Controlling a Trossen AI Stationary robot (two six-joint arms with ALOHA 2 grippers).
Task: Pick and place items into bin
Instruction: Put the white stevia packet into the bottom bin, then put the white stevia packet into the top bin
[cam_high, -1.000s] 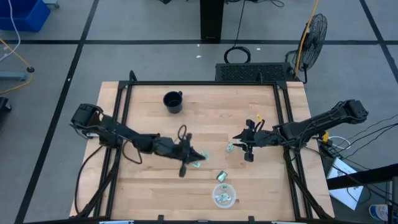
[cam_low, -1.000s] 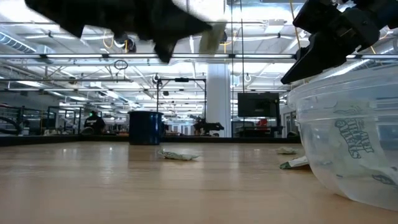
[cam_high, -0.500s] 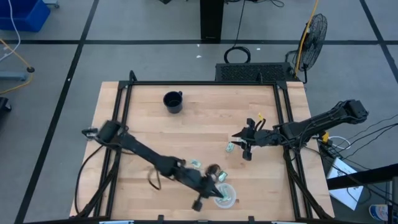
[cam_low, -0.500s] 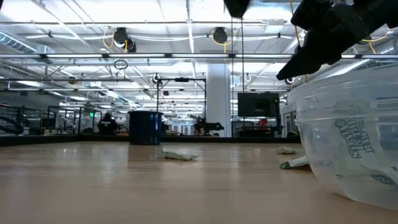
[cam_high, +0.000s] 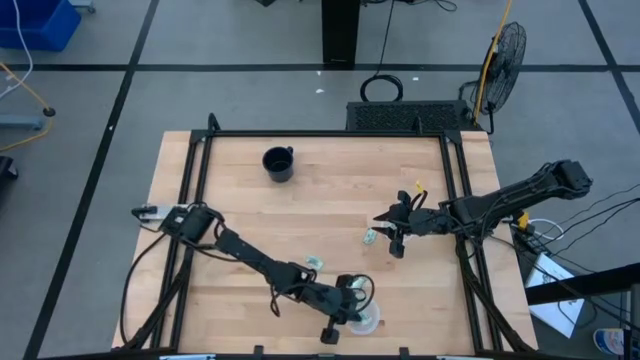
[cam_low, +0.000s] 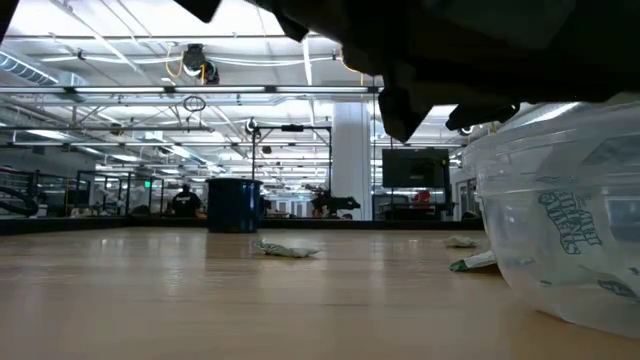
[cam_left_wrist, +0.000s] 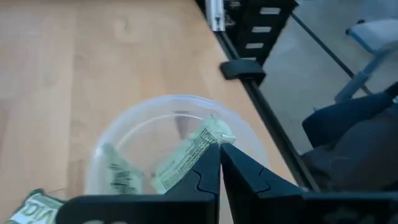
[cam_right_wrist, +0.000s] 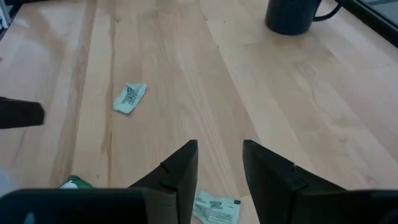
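My left gripper (cam_left_wrist: 219, 152) hangs over the clear round bin (cam_left_wrist: 124, 140), near the table's near edge, shut on a pale green and white packet (cam_left_wrist: 186, 155). The bin (cam_high: 366, 318) holds at least one more packet (cam_left_wrist: 117, 176). Another packet (cam_left_wrist: 30, 208) lies on the table beside the bin. My right gripper (cam_right_wrist: 221, 155) is open, low over the table's right half, above a loose packet (cam_right_wrist: 214, 208). Other packets (cam_right_wrist: 129, 98) (cam_high: 315, 263) lie flat on the wood. In the low view the left arm (cam_low: 480, 50) fills the top. My left gripper pinches the packet between its two fingers at one short end (cam_left_wrist: 214, 134), coming from above and slanting down. The rest of the packet hangs below the fingertips, tilted, inside the bin's rim. Whether its lower end touches the bin, I cannot tell.
A black mug (cam_high: 279, 163) stands near the far edge, left of centre. Black frame rails (cam_high: 200, 180) run along the table's left and right sides. A loose packet lies between mug and bin. A fan (cam_high: 505, 50) and cables sit on the floor beyond the far edge.
My left gripper has travelled from the table's middle toward the near edge and rightward, carrying the packet, and now hovers over the bin. Over the last half second it shifted only slightly. The right arm has kept still.
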